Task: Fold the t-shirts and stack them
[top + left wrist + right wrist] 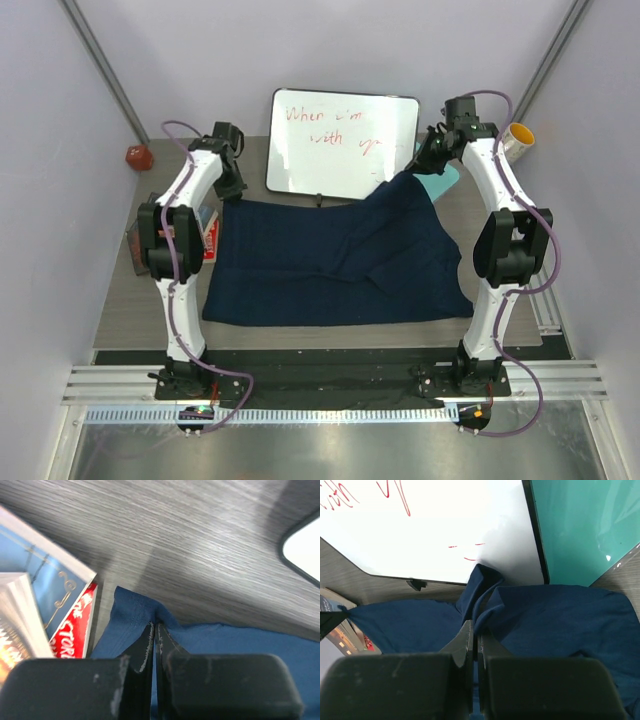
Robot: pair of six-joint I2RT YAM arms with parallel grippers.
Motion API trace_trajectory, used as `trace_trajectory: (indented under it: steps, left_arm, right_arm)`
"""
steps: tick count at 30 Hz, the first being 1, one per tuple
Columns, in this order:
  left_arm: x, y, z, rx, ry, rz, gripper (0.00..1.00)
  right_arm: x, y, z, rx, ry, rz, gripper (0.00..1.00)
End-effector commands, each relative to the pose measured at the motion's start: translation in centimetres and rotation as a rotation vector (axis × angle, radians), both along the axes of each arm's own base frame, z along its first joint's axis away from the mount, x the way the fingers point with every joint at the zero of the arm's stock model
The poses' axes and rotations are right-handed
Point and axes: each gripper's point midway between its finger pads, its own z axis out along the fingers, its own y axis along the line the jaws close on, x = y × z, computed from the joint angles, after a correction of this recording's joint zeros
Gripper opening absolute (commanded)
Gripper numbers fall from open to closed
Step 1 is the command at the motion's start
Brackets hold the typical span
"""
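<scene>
I see the grey table (pixel 120 310) with 1 navy t-shirt (pixel 320 270) spread across its middle, its far right corner lifted off the surface. Behind it lies the whiteboard (pixel 340 145) (red handwriting on it), and a teal board (pixel 580 525) sits just beside that on the right. A book (pixel 55 595) lies near the shirt's far left corner. My left gripper (pixel 155 626) is clamped on that left corner, and my right gripper (pixel 475 627) pinches a raised fold at the far right edge.
</scene>
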Motion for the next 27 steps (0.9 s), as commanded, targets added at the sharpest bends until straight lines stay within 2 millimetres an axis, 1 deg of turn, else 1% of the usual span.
trace_trajectory:
  steps: [1, 3, 4, 5, 6, 7, 8, 9, 10, 11, 13, 14, 15, 16, 18, 21, 24, 25, 26, 27]
  left_arm:
    - [0.0, 0.6, 5.9, 0.01, -0.145, -0.001, 0.0]
    - [-0.2, 0.9, 6.7, 0.021, -0.168, -0.002, 0.0]
    - [-0.6, 1.0, 6.6, 0.024, -0.165, -0.004, 0.0]
    - [-0.9, 1.1, 7.5, 0.025, -0.187, -0.004, 0.0]
    - [-0.9, 1.1, 7.8, 0.026, -0.204, -0.007, 0.0]
    - [-1.3, 1.2, 7.5, 0.029, -0.196, -0.008, 0.0]
    - [-1.6, 1.3, 8.3, 0.031, -0.217, -0.008, 0.0]
    - [-1.5, 1.3, 8.5, 0.032, -0.23, -0.011, 0.0]
    - [-1.9, 1.4, 8.2, 0.037, -0.224, -0.013, 0.0]
    - [-2.0, 1.5, 8.8, 0.037, -0.241, -0.015, 0.0]
    - [-2.4, 1.5, 8.7, 0.038, -0.243, -0.019, 0.0]
    - [-2.5, 1.6, 8.7, 0.039, -0.243, -0.02, 0.0]
    - [-2.6, 1.6, 9.3, 0.038, -0.261, -0.022, 0.0]
    - [-2.9, 1.6, 9.2, 0.04, -0.257, -0.025, 0.0]
    - [-2.9, 1.6, 9.9, 0.034, -0.285, -0.029, 0.0]
    - [-3.3, 1.6, 9.8, 0.034, -0.286, -0.037, 0.0]
    - [-3.6, 1.6, 10.2, 0.035, -0.3, -0.042, 0.0]
    - [-3.7, 1.7, 10.8, 0.035, -0.318, -0.042, 0.0]
    - [-3.7, 1.7, 11.2, 0.034, -0.338, -0.043, 0.0]
    - [-3.8, 1.7, 11.1, 0.037, -0.339, -0.044, 0.0]
  right_arm:
    - [0.6, -0.6, 1.3, -0.025, -0.033, -0.012, 0.01]
    - [0.6, -1.1, 0.9, -0.052, -0.019, -0.031, 0.01]
    - [0.3, -1.3, 0.8, -0.065, -0.007, -0.034, 0.01]
    - [0.3, -1.7, 0.4, -0.079, 0.008, -0.043, 0.01]
    - [0.3, -2.2, 0.2, -0.104, 0.014, -0.059, 0.01]
    - [0.1, -2.4, 0.2, -0.117, 0.027, -0.065, 0.01]
    - [0.1, -2.6, 0.0, -0.129, 0.033, -0.07, 0.01]
    - [0.1, -2.9, -0.4, -0.139, 0.044, -0.072, 0.01]
    - [0.0, -3.1, -0.3, -0.152, 0.052, -0.08, 0.01]
    - [0.0, -3.2, -0.3, -0.156, 0.056, -0.08, 0.01]
    - [-0.1, -3.4, -0.4, -0.166, 0.066, -0.084, 0.01]
    - [-0.1, -3.4, -0.4, -0.169, 0.064, -0.086, 0.01]
    - [-0.2, -3.5, -0.3, -0.172, 0.065, -0.084, 0.01]
    - [-0.3, -3.5, -0.1, -0.172, 0.065, -0.087, 0.01]
    - [-0.5, -3.5, 0.2, -0.171, 0.06, -0.085, 0.01]
    - [-0.7, -3.8, 0.7, -0.183, 0.048, -0.096, 0.01]
    - [-0.7, -4.0, 1.3, -0.188, 0.031, -0.101, 0.01]
    - [-0.6, -4.0, 2.0, -0.187, 0.013, -0.104, 0.01]
    - [-0.6, -4.1, 2.3, -0.19, 0.006, -0.106, 0.01]
    - [-0.6, -4.1, 2.5, -0.19, -0.001, -0.108, 0.01]
